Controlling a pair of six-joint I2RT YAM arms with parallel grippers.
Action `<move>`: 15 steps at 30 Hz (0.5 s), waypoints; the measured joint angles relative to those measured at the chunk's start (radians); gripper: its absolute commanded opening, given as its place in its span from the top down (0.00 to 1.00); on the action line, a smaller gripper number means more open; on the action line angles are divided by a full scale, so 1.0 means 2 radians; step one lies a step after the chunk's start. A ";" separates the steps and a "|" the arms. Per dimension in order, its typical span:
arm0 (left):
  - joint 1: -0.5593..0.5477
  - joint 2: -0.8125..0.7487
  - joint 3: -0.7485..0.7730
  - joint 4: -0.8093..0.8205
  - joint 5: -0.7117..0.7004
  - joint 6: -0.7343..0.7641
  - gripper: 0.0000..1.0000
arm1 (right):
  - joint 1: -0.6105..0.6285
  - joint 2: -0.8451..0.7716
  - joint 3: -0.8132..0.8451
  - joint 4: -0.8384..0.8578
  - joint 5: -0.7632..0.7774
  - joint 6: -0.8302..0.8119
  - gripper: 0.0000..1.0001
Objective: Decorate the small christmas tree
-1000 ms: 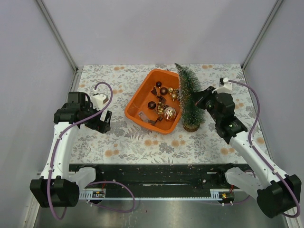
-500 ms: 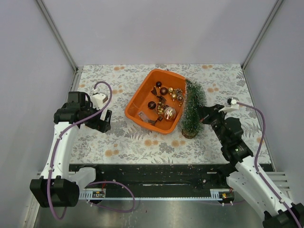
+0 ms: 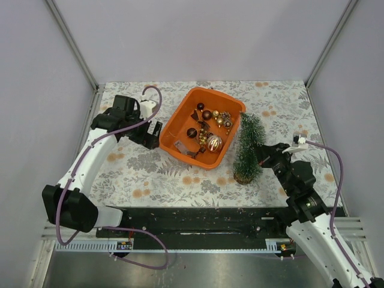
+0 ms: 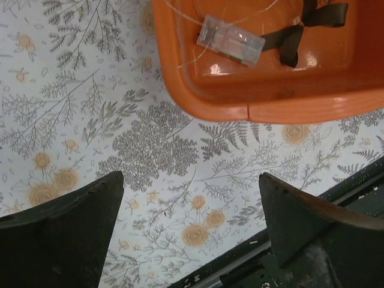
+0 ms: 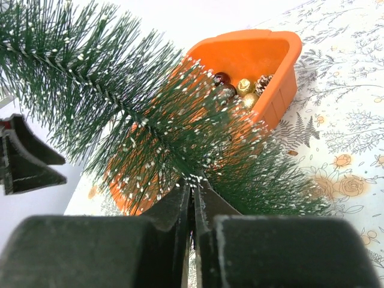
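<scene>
Your small christmas tree (image 3: 247, 147) stands upright on the worktop (image 3: 150, 174), just beside the orange tub (image 3: 174, 129). The right end effector (image 3: 262, 155) is pinching its bristles about mid-height. Expect it to be light, tippy and springy: soft bristles give, so hold it close to the trunk. The right wrist view shows the pinch buried in needles, though whether it reaches the trunk is hard to tell. The left wrist view shows the left end effector (image 4: 191, 186) spread wide beside the tub's corner.

Orange tub (image 3: 180, 127), frosted green tree (image 3: 248, 147)
</scene>
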 measured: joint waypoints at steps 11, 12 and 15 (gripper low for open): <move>-0.041 0.107 0.029 0.060 -0.052 -0.043 0.16 | 0.000 -0.058 -0.002 -0.092 -0.024 -0.001 0.55; -0.042 0.115 0.030 0.063 -0.054 -0.044 0.16 | 0.000 -0.061 -0.002 -0.100 -0.025 -0.002 0.54; -0.044 0.133 0.034 0.069 -0.057 -0.049 0.19 | 0.000 -0.074 -0.001 -0.122 -0.031 -0.004 0.50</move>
